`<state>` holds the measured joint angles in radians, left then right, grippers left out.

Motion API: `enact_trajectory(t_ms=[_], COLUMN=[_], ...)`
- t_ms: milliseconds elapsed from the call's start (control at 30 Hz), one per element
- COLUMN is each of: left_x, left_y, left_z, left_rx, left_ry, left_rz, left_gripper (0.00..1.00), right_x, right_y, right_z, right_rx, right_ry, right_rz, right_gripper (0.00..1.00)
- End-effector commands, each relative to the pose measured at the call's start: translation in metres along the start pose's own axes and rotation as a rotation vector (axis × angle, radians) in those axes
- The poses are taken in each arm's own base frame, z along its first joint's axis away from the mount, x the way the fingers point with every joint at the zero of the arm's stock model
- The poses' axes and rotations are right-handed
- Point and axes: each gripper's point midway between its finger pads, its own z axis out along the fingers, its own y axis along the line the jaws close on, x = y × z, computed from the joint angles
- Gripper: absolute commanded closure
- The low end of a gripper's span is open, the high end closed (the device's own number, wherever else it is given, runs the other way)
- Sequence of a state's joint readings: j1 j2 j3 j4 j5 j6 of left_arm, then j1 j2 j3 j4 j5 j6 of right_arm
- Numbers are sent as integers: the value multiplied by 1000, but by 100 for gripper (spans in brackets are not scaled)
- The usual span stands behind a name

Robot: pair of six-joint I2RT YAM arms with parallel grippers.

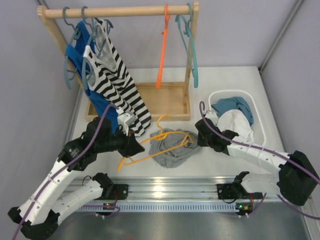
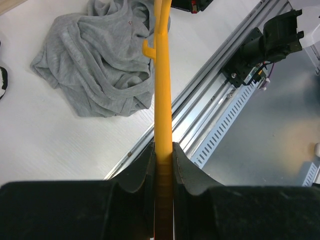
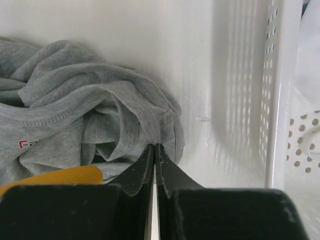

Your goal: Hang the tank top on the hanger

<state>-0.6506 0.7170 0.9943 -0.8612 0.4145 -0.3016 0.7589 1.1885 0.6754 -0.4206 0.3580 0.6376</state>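
Note:
The grey tank top (image 1: 172, 148) lies crumpled on the white table, in front of the rack. The yellow-orange hanger (image 1: 150, 150) lies partly across it, with its hook pointing away from me. My left gripper (image 1: 132, 143) is shut on the hanger's left arm; in the left wrist view the bar (image 2: 162, 90) runs straight out from between the fingers of that gripper (image 2: 163, 145), towards the tank top (image 2: 100, 65). My right gripper (image 1: 200, 137) sits at the tank top's right edge. In the right wrist view this gripper (image 3: 154, 146) is shut, its tips pinching a fold of the fabric (image 3: 75, 115). A piece of the hanger (image 3: 55, 177) shows at lower left.
A wooden rack (image 1: 120, 11) at the back holds a blue top (image 1: 75, 52), a striped top (image 1: 117, 85), a red-orange hanger (image 1: 162, 55) and teal hangers (image 1: 192, 50). A white basket (image 1: 235, 93) of clothes stands just right of my right gripper. A metal rail (image 1: 165, 187) runs along the near edge.

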Motion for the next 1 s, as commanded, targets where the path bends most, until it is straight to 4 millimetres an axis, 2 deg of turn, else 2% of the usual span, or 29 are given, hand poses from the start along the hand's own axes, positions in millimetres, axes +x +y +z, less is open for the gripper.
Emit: enact_trajectory(t_ms=[0,200,467,633,967], left_x=[-15,-20,-30,-37,-35], left_y=[-9,-10,-6,-15,-28], left_z=[7,21,43,56,76], left_rx=[53,62,44,107,223], left_ry=[-50,-53,-95,-136,-201], left_rz=[21,30,45,46,56], left_gripper=[100,100,100,100,100], right_x=[-24,-42,-61,-68,-103], right_y=[11,16,39,49,68], right_z=[-13,-36,-69,-83,-119], right_rx=[-21,-52,-133,-161,-209], right_ry=[-72,-112,-153,-165,-234], right_rz=[10,12,2,-7,-21], right_gripper=[100,100,100,100,100])
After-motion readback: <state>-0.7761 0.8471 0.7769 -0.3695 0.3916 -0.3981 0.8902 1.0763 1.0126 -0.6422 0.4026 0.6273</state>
